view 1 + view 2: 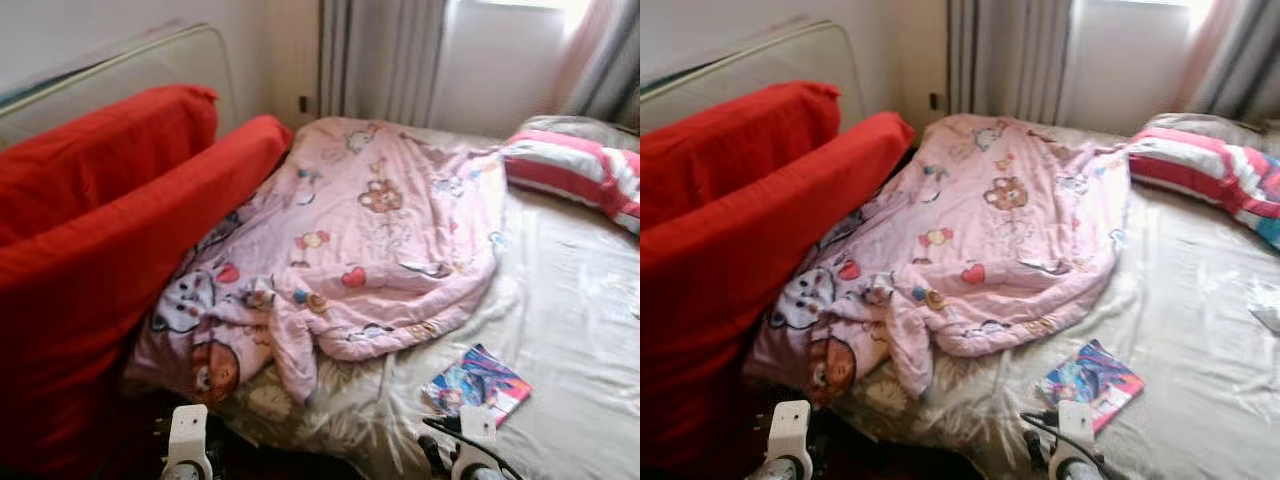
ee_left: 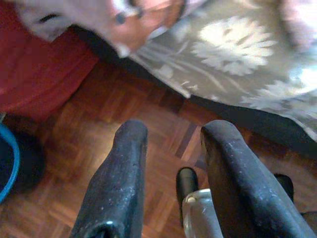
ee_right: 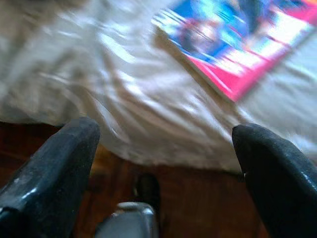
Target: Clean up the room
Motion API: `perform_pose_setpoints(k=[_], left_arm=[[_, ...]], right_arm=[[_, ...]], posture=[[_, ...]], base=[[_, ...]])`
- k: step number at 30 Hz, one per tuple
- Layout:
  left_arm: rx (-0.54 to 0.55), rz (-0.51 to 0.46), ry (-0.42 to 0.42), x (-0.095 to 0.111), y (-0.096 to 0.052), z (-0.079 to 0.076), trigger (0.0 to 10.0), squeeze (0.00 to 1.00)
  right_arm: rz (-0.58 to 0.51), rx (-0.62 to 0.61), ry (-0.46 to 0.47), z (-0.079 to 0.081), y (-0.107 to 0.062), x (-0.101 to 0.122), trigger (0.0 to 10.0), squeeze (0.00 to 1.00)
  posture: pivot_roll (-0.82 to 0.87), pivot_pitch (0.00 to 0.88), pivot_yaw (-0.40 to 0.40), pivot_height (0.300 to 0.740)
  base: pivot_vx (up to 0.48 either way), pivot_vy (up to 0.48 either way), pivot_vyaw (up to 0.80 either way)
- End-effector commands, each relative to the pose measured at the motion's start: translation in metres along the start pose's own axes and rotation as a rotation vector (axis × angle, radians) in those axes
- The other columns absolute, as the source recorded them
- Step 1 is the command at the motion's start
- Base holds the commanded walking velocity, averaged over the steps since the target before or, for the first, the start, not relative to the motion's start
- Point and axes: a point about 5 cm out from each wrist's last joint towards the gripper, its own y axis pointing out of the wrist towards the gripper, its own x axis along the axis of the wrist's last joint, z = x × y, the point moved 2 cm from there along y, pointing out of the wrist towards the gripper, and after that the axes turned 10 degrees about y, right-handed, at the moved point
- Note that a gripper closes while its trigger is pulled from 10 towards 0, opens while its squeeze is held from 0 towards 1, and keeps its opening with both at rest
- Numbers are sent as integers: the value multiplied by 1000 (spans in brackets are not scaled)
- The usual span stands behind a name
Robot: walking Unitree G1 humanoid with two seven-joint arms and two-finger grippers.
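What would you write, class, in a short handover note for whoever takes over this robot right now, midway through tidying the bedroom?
Left claw: open, empty, above the wooden floor at the bed's edge.
Right claw: open wide, empty, at the bed's near edge, facing the colourful book.
Pink blanket lies crumpled on the bed sheet, one corner hanging off; striped pillow is at the head.
Done: nothing picked up.
Left: probably book, then blanket.

Bedroom. Bed [image 1: 560,330] with a pale beige sheet is the landmark. Behind its head: grey curtains [image 1: 385,55] and a bright window [image 1: 520,5], daylight washing the far side of the sheet. Left of the bed: red cushions [image 1: 100,230] leaning against it, a cream panel [image 1: 150,70] behind them on a white wall [image 1: 60,30]. Below the bed's foot edge: brown wood parquet floor [image 2: 84,144].
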Motion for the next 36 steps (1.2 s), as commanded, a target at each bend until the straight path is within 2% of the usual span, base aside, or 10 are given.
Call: perform_pose_setpoints(k=[1, 26, 36], left_arm=[[-15, 8, 23, 0, 0, -2, 10000, 0], [-9, 0, 13, 5, 1, -2, 10000, 0], [-7, -3, 10, 6, 2, -2, 10000, 0]], right_arm=[[2, -7, -3, -1, 0, 1, 10000, 0], [-3, -9, -2, -1, 1, 4, 10000, 0], [-13, -7, 1, 0, 1, 6, 10000, 0]], posture=[[-32, 0, 20, 740], [-20, 0, 10, 740], [-15, 0, 8, 740]], base=[[0, 0, -738], [0, 39, -736], [0, 0, 0]])
